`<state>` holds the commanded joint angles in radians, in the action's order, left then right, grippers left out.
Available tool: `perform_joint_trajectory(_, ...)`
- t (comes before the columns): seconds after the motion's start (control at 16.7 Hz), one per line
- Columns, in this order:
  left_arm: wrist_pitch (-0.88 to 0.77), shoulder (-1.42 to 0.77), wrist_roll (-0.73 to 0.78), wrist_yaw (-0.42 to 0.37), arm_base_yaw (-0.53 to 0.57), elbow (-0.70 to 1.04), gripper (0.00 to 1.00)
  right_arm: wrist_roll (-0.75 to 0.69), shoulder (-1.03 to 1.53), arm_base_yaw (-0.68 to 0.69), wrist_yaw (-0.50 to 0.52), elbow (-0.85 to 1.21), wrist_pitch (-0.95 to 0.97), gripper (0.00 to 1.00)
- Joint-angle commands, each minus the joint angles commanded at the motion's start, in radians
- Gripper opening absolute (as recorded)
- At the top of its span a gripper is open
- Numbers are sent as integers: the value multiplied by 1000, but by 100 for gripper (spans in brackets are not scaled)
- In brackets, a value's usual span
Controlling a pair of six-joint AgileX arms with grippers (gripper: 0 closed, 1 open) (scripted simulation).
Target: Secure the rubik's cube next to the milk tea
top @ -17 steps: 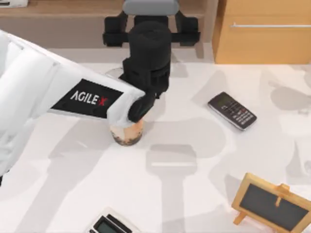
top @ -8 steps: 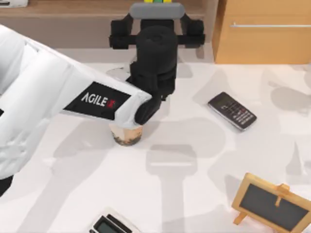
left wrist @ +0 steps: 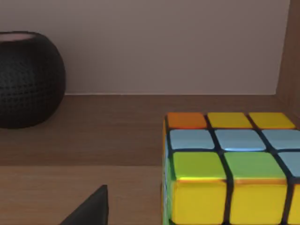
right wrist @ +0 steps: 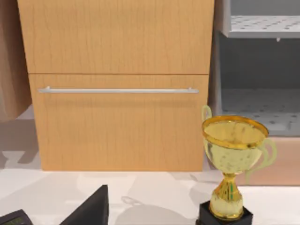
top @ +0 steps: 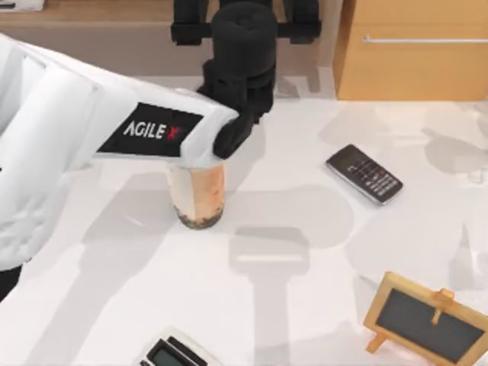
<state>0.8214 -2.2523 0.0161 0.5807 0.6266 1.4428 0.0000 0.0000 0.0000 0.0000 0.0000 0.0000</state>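
Left claw (top: 242,9) reached over the far shelf toward the rubik's cube (left wrist: 229,168); grip state could not be told. Cube judged light, rigid and slick: best pinched across opposite flat faces. Milk tea (top: 198,194) stood on the desk.

The white table (top: 305,229) bears the milk tea (top: 197,197), a calculator (top: 364,174) and a small chalkboard (top: 424,316).

left arm: reaches from the table's left toward the far edge, white forearm slanting across
left gripper (top: 242,19): black, at the far edge, pointing away
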Motion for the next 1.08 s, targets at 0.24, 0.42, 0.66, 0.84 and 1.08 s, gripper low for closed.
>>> perform_joint_trajectory(0.24, -13, -108, -2, -21, -20, 121, 100, 0, 0, 0, 0, 0, 0, 100)
perform_joint_trajectory(0.42, -13, -125, -3, -23, -21, 134, 100, 0, 0, 0, 0, 0, 0, 100)
perform_joint_trajectory(0.66, -13, -125, -3, -23, -21, 134, 85, 0, 0, 0, 0, 0, 0, 100)
perform_joint_trajectory(0.84, -13, -125, -3, -23, -21, 134, 62, 0, 0, 0, 0, 0, 0, 100)
perform_joint_trajectory(1.08, -13, -125, -3, -23, -21, 134, 32, 0, 0, 0, 0, 0, 0, 100)
